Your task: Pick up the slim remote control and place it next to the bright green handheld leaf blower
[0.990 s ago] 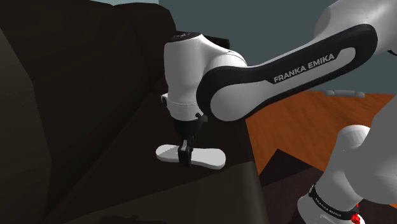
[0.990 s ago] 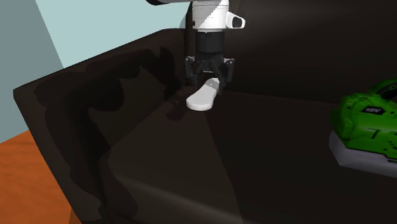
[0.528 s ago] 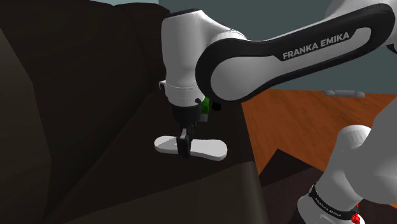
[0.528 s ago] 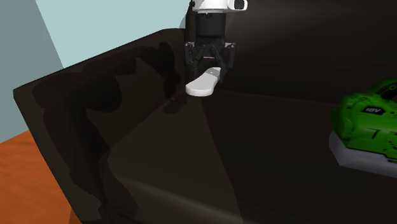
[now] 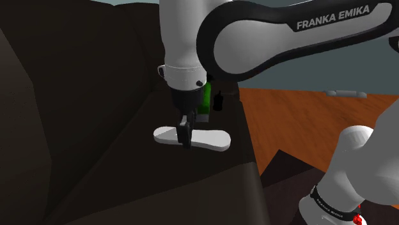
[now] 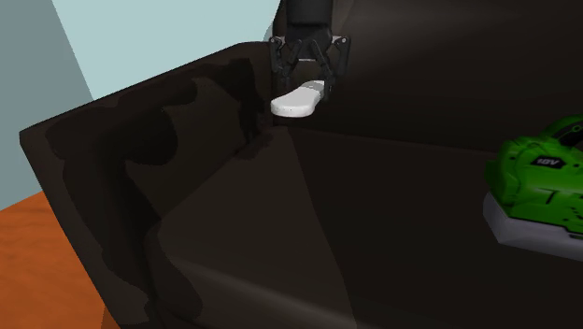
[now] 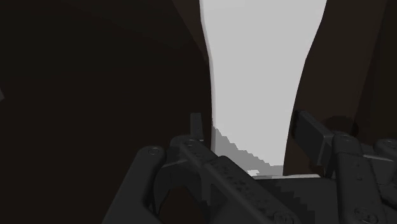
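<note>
Two fingers (image 5: 185,133) clasping white remote (image 5: 208,139), clear above seat (image 6: 374,234), blower (image 6: 542,182) apart

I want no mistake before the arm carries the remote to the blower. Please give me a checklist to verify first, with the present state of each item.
1. Remote clasped between both fingers of the gripper: ok.
2. Remote off the sofa seat, its shadow below it: ok.
3. Remote about level in the grip, shoulder view: ok.
4. Blower located, at the second exterior view's right: ok.
5. Bare seat beside the blower for placing: ok.
6. Grip firm enough for the carry: cannot tell.
</note>
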You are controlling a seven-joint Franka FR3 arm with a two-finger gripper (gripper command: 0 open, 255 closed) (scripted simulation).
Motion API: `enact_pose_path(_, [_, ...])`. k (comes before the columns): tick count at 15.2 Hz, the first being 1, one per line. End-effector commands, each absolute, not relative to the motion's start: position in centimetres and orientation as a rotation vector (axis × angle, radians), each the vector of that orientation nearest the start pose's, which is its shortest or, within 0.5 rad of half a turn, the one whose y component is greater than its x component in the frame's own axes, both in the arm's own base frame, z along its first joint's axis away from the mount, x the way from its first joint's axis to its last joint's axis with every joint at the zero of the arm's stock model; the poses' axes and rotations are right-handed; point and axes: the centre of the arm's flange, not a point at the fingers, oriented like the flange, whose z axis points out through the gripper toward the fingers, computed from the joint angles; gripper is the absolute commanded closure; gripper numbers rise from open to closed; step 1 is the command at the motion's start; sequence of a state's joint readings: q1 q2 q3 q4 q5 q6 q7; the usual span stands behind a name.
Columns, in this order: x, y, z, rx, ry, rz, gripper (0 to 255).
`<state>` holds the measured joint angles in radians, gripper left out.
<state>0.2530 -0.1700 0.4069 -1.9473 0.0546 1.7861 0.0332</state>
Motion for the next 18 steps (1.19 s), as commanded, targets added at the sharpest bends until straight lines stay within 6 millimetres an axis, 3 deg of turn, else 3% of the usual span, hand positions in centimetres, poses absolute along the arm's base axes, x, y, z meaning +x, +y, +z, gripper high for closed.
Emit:
enact_pose_path(1, [39.6, 32.7, 55.7, -3.01, -0.947, -0.001, 255])
enact_pose_path(18, [39.6, 32.7, 64.4, -3.01, -0.947, -0.001, 255])
